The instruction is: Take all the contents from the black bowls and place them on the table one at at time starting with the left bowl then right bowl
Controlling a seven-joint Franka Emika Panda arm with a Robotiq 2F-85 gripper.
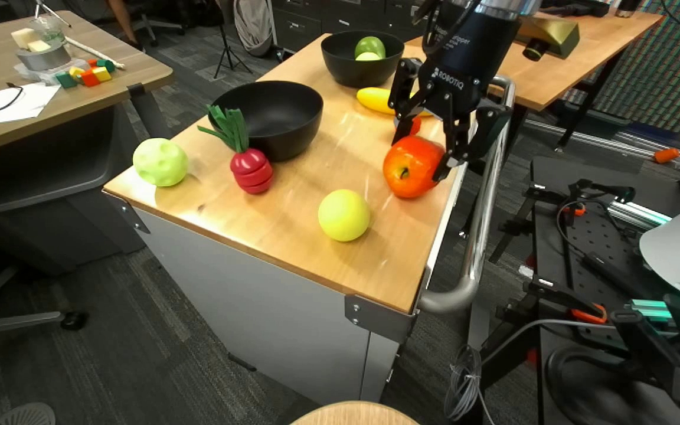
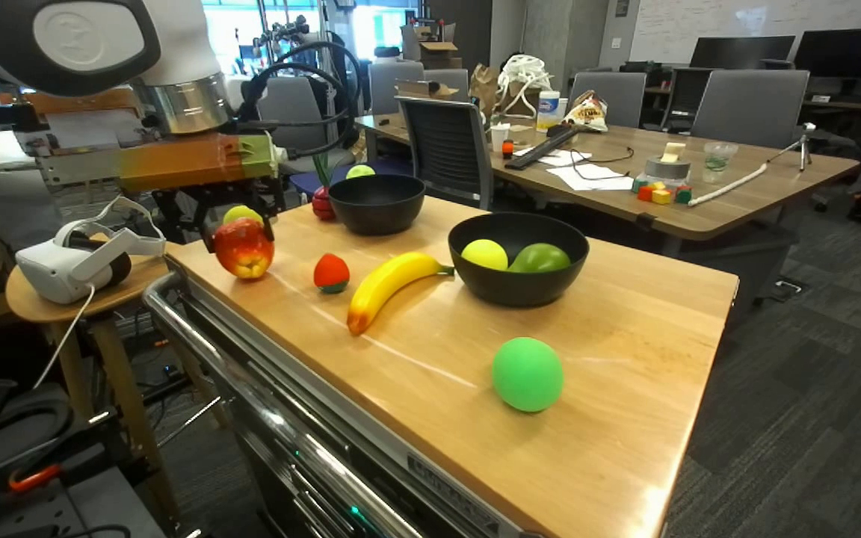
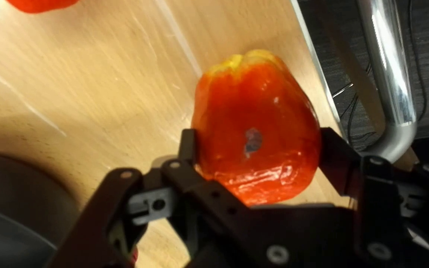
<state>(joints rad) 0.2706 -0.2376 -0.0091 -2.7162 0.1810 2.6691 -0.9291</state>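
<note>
Table (image 2: 647, 336) foremost, rail (image 1: 490, 195) along its side. Your gripper (image 3: 258, 148) over table, jaws spread wide. Black bowls (image 2: 518, 288) on table. Apple (image 2: 244, 250) clamped in gripper, near table's railed edge; contact with table unclear. Release too high and you risk round apple rolling off table, or into tomato (image 2: 332, 274).

One light wooden worktop (image 2: 625, 314) carried two round black bowls (image 2: 377, 217) (image 2: 519, 288). The loose pieces totalled nine. Inside the bowls, the count was two: one yellow-green round fruit (image 2: 484, 254) and one dark green rounded fruit (image 2: 541, 258). Outside, the count was seven: one curved yellow banana (image 2: 392, 279), one glossy red-orange apple (image 1: 411, 168), one small red tomato (image 2: 332, 270), one red radish with green leaves (image 1: 251, 171), one smooth yellow ball (image 1: 344, 215), one dimpled light-green ball (image 1: 160, 162) and one bright green ball (image 2: 528, 373).
</note>
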